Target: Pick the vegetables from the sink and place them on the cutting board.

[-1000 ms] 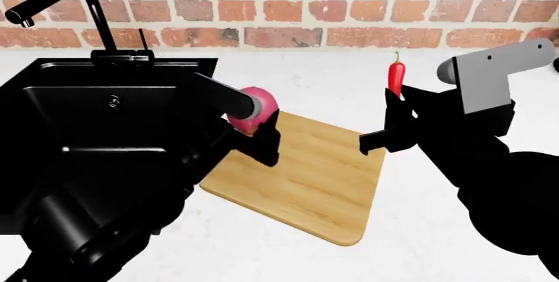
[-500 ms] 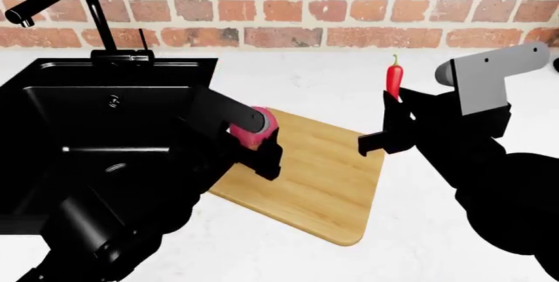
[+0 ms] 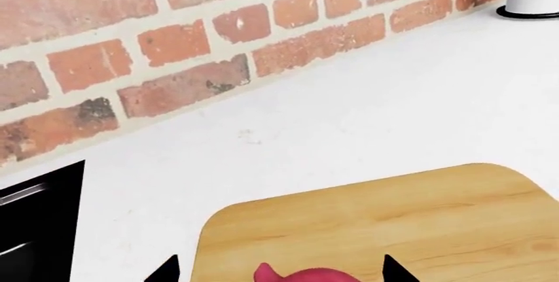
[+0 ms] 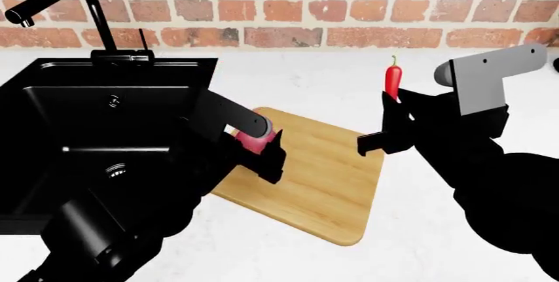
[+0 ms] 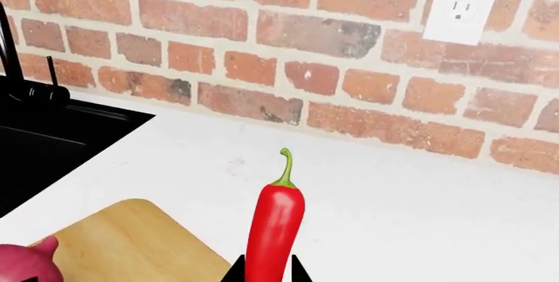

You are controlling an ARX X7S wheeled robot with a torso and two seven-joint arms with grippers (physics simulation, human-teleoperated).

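Two tools in view, each grasping one veg. Left tool point(image 4: 259, 153) is clenched on the purplish-red onion point(image 4: 252, 139), black fingers on both sides of it; from the left wrist cam only the onion's top and the two finger tips show. Onion sits low over the far-left corner of the cutting board point(image 4: 323, 177), right beneath the tool; can't tell if it touches the wood. Just beyond that tool, on its outer side, is the black sink point(image 4: 61, 131), w/ round metal drain point(image 4: 115, 169) on its floor and black faucet point(image 4: 61, 7) at the back rim.

Right tool point(image 4: 391, 123) grips the red chili pepper point(image 4: 394, 79) by its lower end, so the pepper stands upright above the tool, stem pointing up. From the right wrist cam the pepper point(image 5: 275, 229) rises straight out between the fingers, green-dark stem curling at the top. This tool hovers just off the board's far-right edge, above the white tabletop point(image 4: 306, 72). Board lies between the two tools.

Further out: red brick wall point(image 4: 349, 7) behind the tabletop, w/ a white power outlet point(image 5: 463, 0) on it.
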